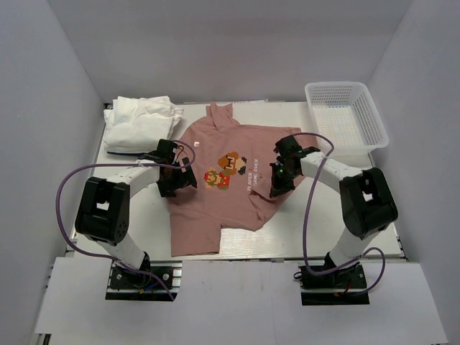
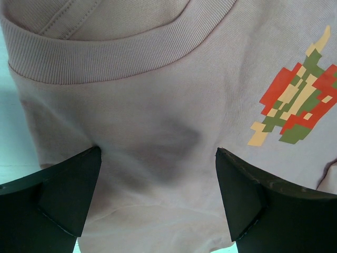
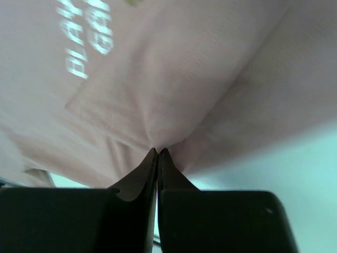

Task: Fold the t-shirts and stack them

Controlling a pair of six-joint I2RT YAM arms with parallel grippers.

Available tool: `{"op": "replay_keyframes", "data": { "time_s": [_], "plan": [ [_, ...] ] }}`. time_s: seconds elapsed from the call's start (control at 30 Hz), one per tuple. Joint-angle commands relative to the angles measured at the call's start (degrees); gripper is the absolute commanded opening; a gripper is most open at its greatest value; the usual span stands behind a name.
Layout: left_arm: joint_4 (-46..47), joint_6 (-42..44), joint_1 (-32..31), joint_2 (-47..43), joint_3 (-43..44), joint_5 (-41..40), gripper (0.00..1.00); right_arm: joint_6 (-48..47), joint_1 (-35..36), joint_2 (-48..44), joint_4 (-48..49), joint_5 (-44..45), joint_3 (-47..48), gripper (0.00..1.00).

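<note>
The dusty-pink t-shirt [image 1: 223, 194] lies partly spread in the middle of the table, its pixel-character print [image 1: 224, 171] facing up. My left gripper [image 1: 181, 178] is open, its jaws wide apart just above the shirt's left side, below the ribbed collar [image 2: 121, 52]; the print [image 2: 297, 100] lies to its right in the left wrist view. My right gripper [image 1: 279, 181] is at the shirt's right edge, shut on a pinch of the pink fabric [image 3: 174, 95], which bunches at the fingertips. White folded t-shirts [image 1: 140, 123] lie at the back left.
A white plastic mesh basket [image 1: 370, 115] stands at the back right. Purple cables loop from both arms over the near part of the table. White walls close in the table on the left, right and back.
</note>
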Motion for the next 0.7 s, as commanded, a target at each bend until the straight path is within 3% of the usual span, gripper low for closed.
{"op": "replay_keyframes", "data": {
  "time_s": [0.0, 0.13, 0.27, 0.4, 0.47, 0.53, 0.63, 0.67],
  "plan": [
    [0.67, 0.06, -0.26, -0.66, -0.84, 0.89, 1.00, -0.59, -1.13, -8.42, -16.52, 12.17, 0.08, 0.00],
    [-0.73, 0.06, -0.26, -0.13, -0.84, 0.90, 1.00, 5.11, -3.76, -15.38, -29.22, 18.99, -3.43, 0.00],
    [-4.07, 0.06, 0.26, -0.13, -0.32, -0.60, 1.00, 13.11, -5.26, -24.08, -43.01, 25.14, -5.55, 0.13],
    [-5.82, 1.46, 0.26, 1.01, 2.04, 0.02, 1.00, 20.75, -6.84, -34.28, -44.27, 21.03, -7.74, 0.14],
    [-6.36, 3.12, 0.26, 1.72, 3.28, 0.02, 1.00, 22.25, -7.54, -38.49, -44.36, 17.08, -9.93, 0.30],
    [-8.11, 3.92, 0.26, 2.33, 4.08, 0.02, 1.00, 24.45, -7.72, -41.58, -44.27, 15.15, -12.39, 0.34],
    [-8.74, 4.45, 0.26, 2.86, 5.39, -0.51, 1.00, 26.90, -8.42, -46.85, -44.62, 18.11, -13.64, 0.44],
    [-8.74, 4.97, 0.26, 2.86, 5.40, -0.51, 1.00, 27.27, -8.60, -48.51, -44.45, 20.21, -13.03, 0.53]
  ]
}}
